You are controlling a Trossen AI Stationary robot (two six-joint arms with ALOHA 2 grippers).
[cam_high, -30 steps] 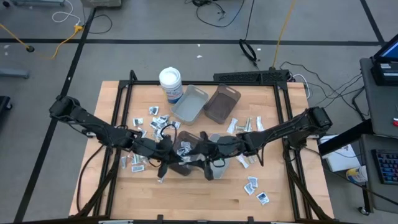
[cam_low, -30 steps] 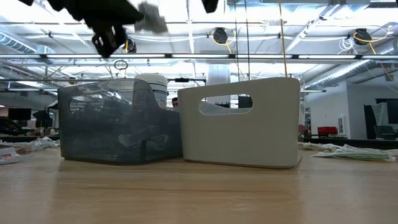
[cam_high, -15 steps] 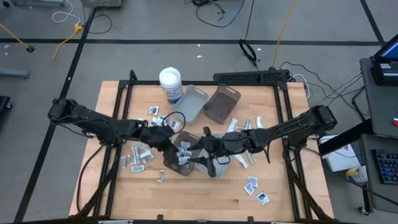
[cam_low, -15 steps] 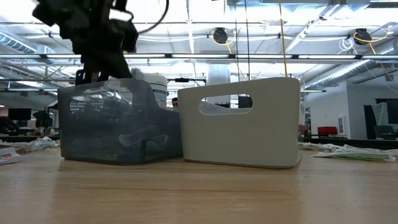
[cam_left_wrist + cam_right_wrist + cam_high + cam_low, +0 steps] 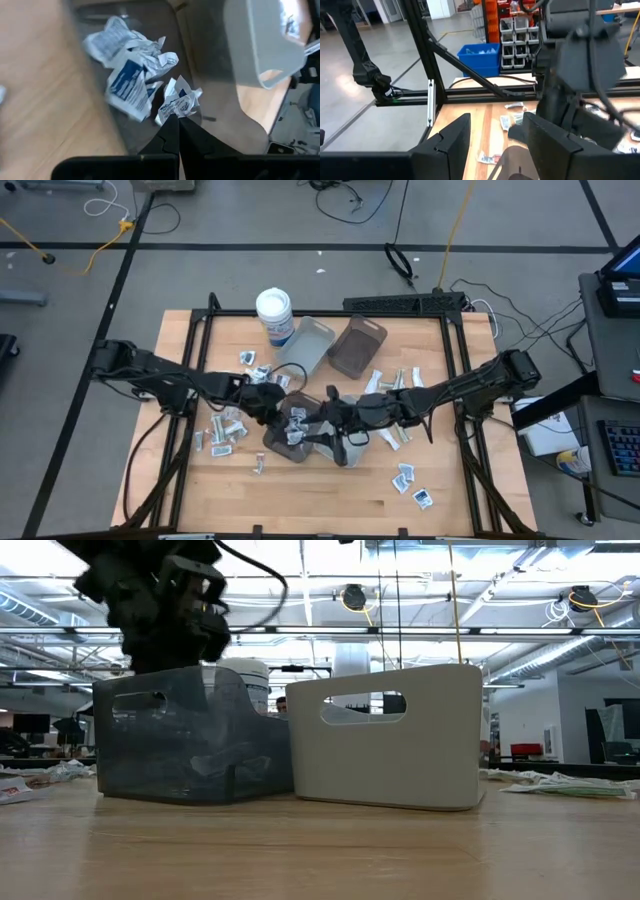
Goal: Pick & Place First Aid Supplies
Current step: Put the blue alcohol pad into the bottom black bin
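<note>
The left gripper [image 5: 176,117] is pinched shut on a small white packet [image 5: 178,101], right over the dark tray [image 5: 285,442] in the middle of the high view. More packets [image 5: 131,90] already lie inside. I think it should open only when it is well inside the walls, so the packet drops in. The right gripper [image 5: 495,145] waits beside it, fingers apart, holding nothing. Loose packets [image 5: 222,430] lie left of the tray.

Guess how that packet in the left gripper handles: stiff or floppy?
Likely floppy: the packet pinched in the left gripper looks crumpled and creased. Probably very light, since the fingertips hold it by one edge above the dark tray. It could slip or flutter once let go.
</note>
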